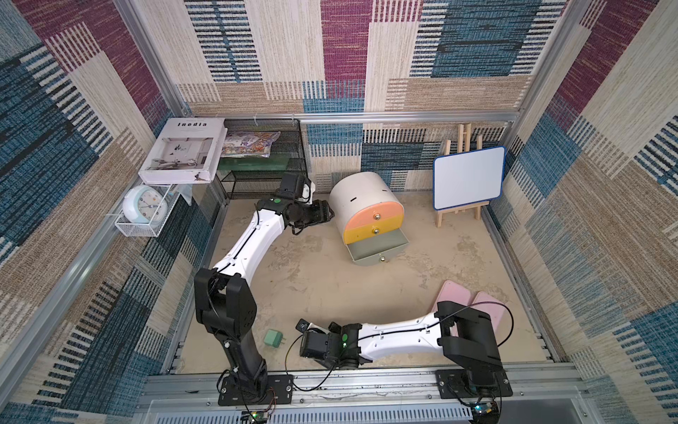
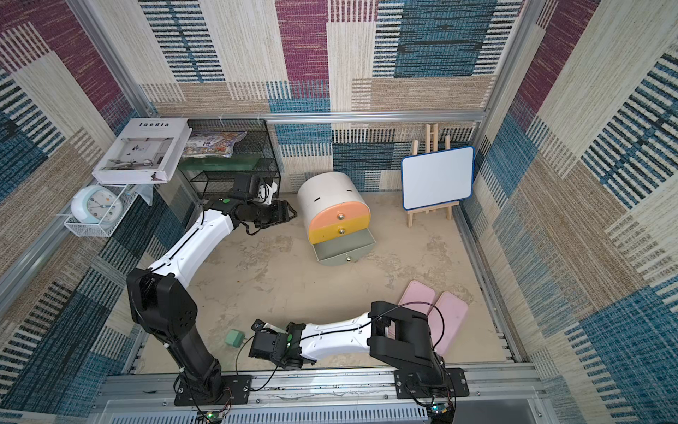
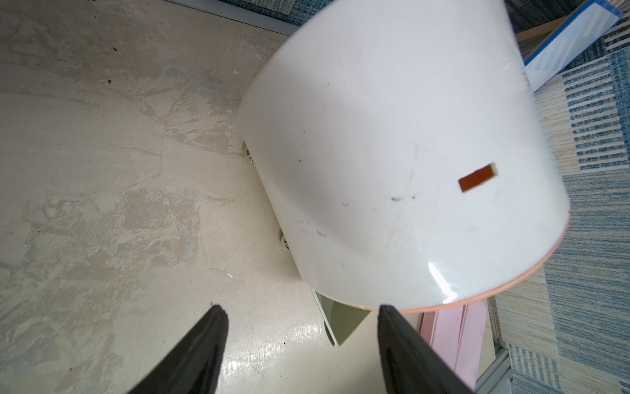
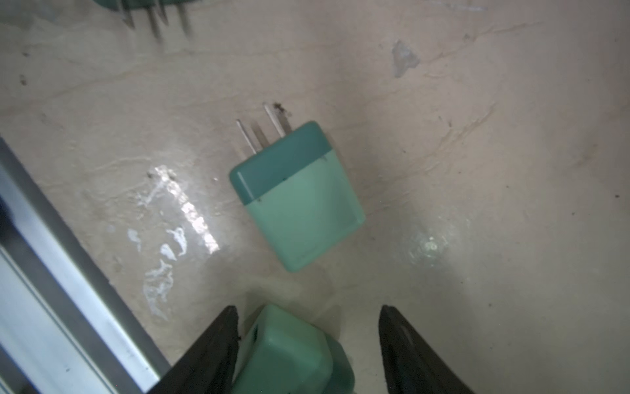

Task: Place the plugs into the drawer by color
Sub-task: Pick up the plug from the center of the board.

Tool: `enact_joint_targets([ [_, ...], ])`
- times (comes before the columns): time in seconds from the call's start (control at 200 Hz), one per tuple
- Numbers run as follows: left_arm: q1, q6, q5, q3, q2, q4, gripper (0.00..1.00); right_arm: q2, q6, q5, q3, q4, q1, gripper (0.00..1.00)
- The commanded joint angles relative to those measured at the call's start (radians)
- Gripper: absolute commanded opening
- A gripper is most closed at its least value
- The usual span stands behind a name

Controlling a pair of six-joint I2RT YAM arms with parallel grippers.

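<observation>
Patchwork woven walls in blue, plum and cream enclose a scuffed beige table [image 1: 330, 290]. We take twelve o'clock as the back wall.

At twelve stands the white cabinet [image 1: 361, 196], its fronts turned toward five. Peach and yellow drawers are closed; the grey-green bottom drawer [image 1: 378, 244] is pulled out, and what we see of its inside looks empty. We judge it stands open to take the green plugs, as the nearest colour match.

At the cabinet's nine o'clock side the left gripper [image 3: 300, 310] hovers with its jaws moderately apart and nothing between them. It sits just beside the white shell, probably to steady the cabinet, though we cannot tell whether it touches.

Down at seven, near the front rail, the right gripper [image 4: 306, 308] reaches low over the table. Its jaws stand apart around a green plug [image 4: 289, 354]: one finger touches it and a gap remains at the other, so the grip is not yet closed. A second plug [image 4: 300, 204] lies flat just ahead with its prongs pointing away. The prongs of a third plug [image 4: 153, 10] show beyond that.

We see no blue or pink plugs.
</observation>
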Motion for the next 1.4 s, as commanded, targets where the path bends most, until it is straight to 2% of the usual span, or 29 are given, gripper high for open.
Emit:
enact_joint_targets([
  [0.0,0.001,0.005,0.009,0.002,-0.006,0.022,0.73,-0.039,0.021,0.038,-0.061,0.017,-0.02,0.66],
  [0.3,0.003,-0.008,0.023,0.034,0.041,0.018,0.73,-0.205,-0.019,0.033,-0.249,0.098,-0.137,0.64],
  [0.496,0.003,-0.009,0.029,0.023,0.044,0.022,0.73,-0.322,-0.047,-0.086,-0.259,0.114,-0.142,0.67],
  [0.846,0.001,-0.018,0.042,0.01,0.027,0.034,0.74,-0.305,0.092,-0.112,-0.265,-0.034,-0.157,0.7],
  [1.392,-0.004,-0.034,0.056,0.007,0.044,0.039,0.73,-0.271,0.066,-0.128,-0.283,0.039,-0.197,0.68],
])
